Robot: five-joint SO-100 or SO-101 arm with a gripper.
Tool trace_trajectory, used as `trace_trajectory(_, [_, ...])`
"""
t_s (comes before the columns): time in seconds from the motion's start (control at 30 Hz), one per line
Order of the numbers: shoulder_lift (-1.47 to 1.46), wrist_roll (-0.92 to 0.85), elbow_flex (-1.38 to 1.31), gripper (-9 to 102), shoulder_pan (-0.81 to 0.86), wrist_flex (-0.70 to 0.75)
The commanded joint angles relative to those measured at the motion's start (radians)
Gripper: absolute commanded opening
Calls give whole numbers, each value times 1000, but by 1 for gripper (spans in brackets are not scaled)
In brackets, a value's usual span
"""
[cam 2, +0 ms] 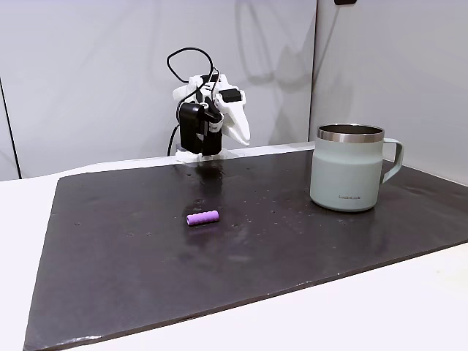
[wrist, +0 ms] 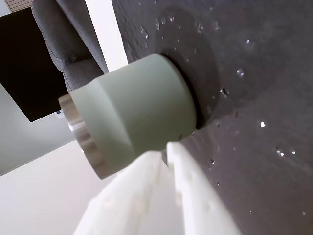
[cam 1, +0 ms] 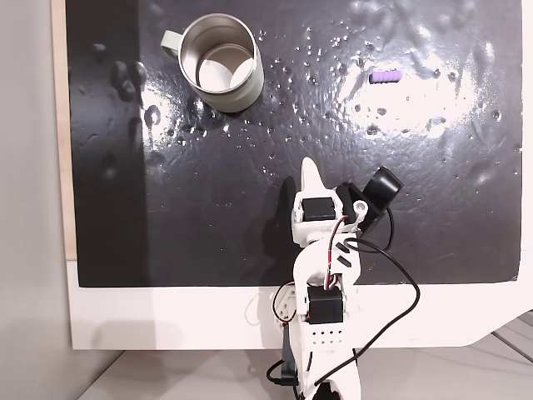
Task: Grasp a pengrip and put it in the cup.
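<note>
We see the white pincer point(wrist: 165, 149) closed, empty; tiny purple ribbed pengrip point(cam 1: 386, 77) well apart: approach pending, we judge

Straight down from above in one fixed view, arm base at the bottom edge, cup point(cam 1: 221, 63) upper left, pengrip point(cam 1: 386, 76) upper right on the black mat point(cam 1: 208, 183). Low and level in the other fixed view, set at the mat's point(cam 2: 146, 278) far side, facing back at the arm; same cup point(cam 2: 347, 168), pengrip point(cam 2: 202, 217) and mat shared. Very near in the wrist view, turned on its side, pointed past the gripper point(wrist: 165, 151) at the cup point(wrist: 137, 115).
</note>
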Motion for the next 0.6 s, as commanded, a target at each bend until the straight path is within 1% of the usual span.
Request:
trace_trajectory(0.0, [14,25,54,0,25,-11])
trace_trajectory(0.33, [14,23,54,0,25,-12])
trace_trajectory(0.4, [14,-2,37,0,25,-6])
trace_trajectory(0.57, [9,-94,-152,0,41,126])
